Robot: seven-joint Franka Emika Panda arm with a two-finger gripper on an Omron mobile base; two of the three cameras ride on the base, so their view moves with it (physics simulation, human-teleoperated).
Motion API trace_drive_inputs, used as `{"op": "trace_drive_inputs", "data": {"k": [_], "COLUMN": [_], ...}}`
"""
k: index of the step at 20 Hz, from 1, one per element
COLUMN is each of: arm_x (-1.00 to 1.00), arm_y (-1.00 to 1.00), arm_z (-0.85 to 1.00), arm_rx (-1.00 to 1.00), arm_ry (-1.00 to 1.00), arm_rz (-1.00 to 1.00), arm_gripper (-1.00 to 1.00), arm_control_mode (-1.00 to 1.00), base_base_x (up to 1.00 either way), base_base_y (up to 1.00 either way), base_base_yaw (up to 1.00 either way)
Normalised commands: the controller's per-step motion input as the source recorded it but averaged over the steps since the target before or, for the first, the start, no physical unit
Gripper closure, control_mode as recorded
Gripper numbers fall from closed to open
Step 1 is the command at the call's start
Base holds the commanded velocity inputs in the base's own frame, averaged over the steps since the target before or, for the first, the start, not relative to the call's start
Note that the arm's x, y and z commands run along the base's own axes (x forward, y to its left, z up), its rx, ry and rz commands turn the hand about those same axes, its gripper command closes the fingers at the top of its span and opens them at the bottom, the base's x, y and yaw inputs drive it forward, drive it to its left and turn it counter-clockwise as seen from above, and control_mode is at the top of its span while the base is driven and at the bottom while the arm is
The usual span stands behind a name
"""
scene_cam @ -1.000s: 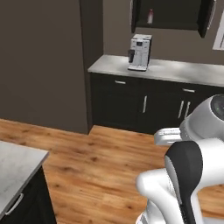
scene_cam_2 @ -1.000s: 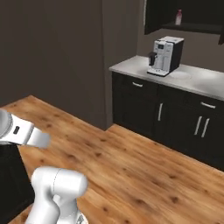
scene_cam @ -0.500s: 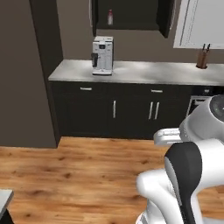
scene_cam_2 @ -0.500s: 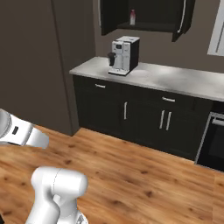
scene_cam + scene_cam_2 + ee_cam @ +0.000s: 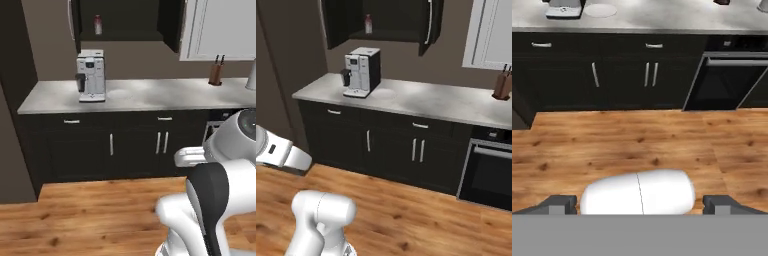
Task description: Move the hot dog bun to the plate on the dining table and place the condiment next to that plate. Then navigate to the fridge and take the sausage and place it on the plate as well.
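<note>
My gripper [image 5: 640,204] is open, its two dark fingertips [image 5: 559,202] wide apart with nothing between them, pointing down at the wooden floor in front of the black cabinets. The condiment [image 5: 98,24], a small red bottle with a pale band, stands on the shelf of the open upper cabinet above the coffee machine; the right base view has this condiment [image 5: 369,23] too. The hot dog bun, plate, dining table, fridge and sausage are out of view.
A marble counter [image 5: 165,97] on black cabinets carries a coffee machine [image 5: 91,75], a pale round disc [image 5: 120,93] and a knife block [image 5: 216,72]. A black oven [image 5: 491,170] sits at the right. Wooden floor [image 5: 637,140] lies between me and the cabinets.
The whole picture has shifted: the base has turned, the dark wall has nearly left view, and the knife block and oven have come in. The gripper stays open.
</note>
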Motion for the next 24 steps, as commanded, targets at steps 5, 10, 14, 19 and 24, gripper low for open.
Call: {"op": "trace_drive_inputs", "data": {"k": [5, 10, 14, 19, 24], "arm_x": [0.00, 0.00, 0.00, 0.00, 0.00], "arm_y": [0.00, 0.00, 0.00, 0.00, 0.00], "arm_z": [0.00, 0.00, 0.00, 0.00, 0.00], "arm_rx": [0.00, 0.00, 0.00, 0.00, 0.00], "arm_ry": [0.00, 0.00, 0.00, 0.00, 0.00], "arm_rz": [0.00, 0.00, 0.00, 0.00, 0.00], "arm_gripper": [-1.00, -1.00, -1.00, -1.00, -1.00], "arm_control_mode": [1.00, 1.00, 1.00, 1.00, 1.00], "base_base_x": [1.00, 1.00, 1.00, 0.98, 0.72], "base_base_y": [0.00, 0.08, 0.31, 0.31, 0.45], "base_base_yaw": [-0.19, -0.18, -0.15, -0.12, -0.06]}}
